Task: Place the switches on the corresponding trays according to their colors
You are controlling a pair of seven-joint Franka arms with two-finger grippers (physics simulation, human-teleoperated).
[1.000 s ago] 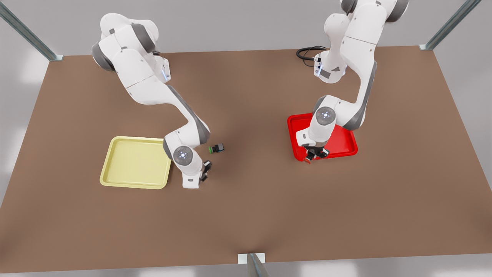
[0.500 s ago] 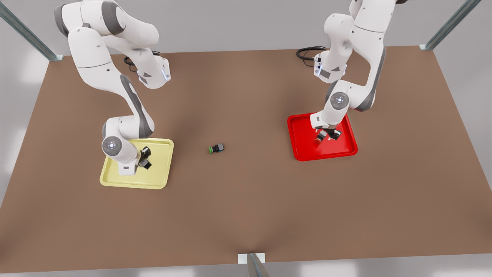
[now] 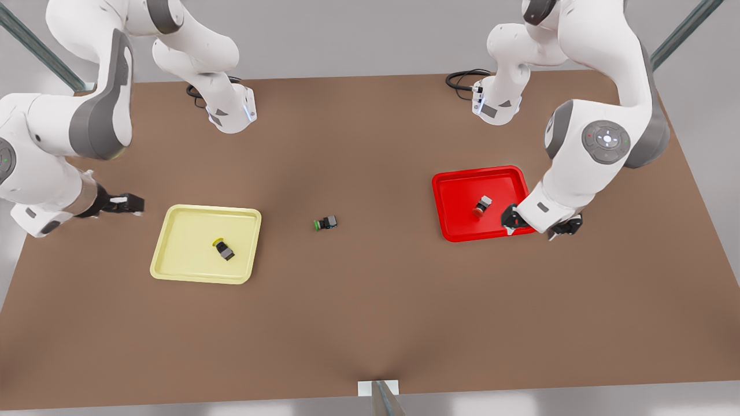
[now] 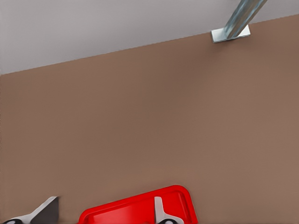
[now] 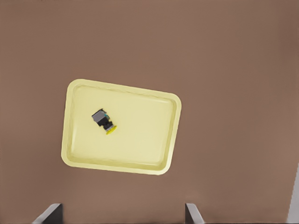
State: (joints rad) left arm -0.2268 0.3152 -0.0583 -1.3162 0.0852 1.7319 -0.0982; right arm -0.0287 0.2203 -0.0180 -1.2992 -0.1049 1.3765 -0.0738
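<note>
**Once sorted by colour, looks done**

Yellow switch (image 3: 223, 249) lying in yellow tray (image 3: 185, 254), red switch (image 3: 482, 205) in red tray (image 3: 457, 199). Left gripper (image 4: 105, 217) beside red tray, right gripper (image 3: 132, 203) off yellow tray; fingers spread, empty. If regrasping: tiny, light, rigid. Pinch grey body, not cap.

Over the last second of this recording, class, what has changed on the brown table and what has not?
Both arms let go and withdrew. The yellow-capped dark switch now lies released in the pale yellow tray, the red-capped switch in the glossy red tray. The right pincer and left pincer pulled outward, open. The green-capped switch and both trays stayed put.
</note>
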